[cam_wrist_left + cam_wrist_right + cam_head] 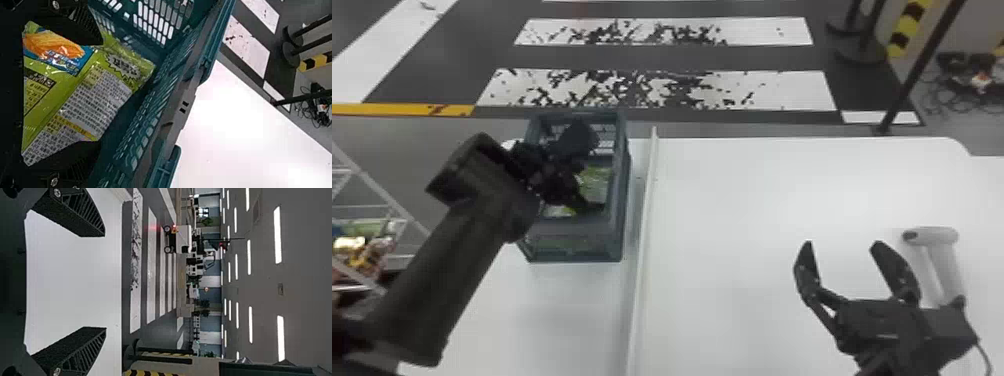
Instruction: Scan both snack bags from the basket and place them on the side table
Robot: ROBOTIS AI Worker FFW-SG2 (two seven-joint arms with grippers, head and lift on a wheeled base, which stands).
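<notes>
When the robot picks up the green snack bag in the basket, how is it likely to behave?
The snack bag will probably flex rather than stay stiff, as its wrapper looks like thin, wrinkled film. Its glossy shine suggests it could slip a little if the left gripper holds it loosely.

We see a glossy, crinkled green snack bag (88, 88), its pale text panel and orange-and-blue picture exposed, lying inside the slotted teal basket (574, 245), which stands upright on a white table (567, 310).
</notes>
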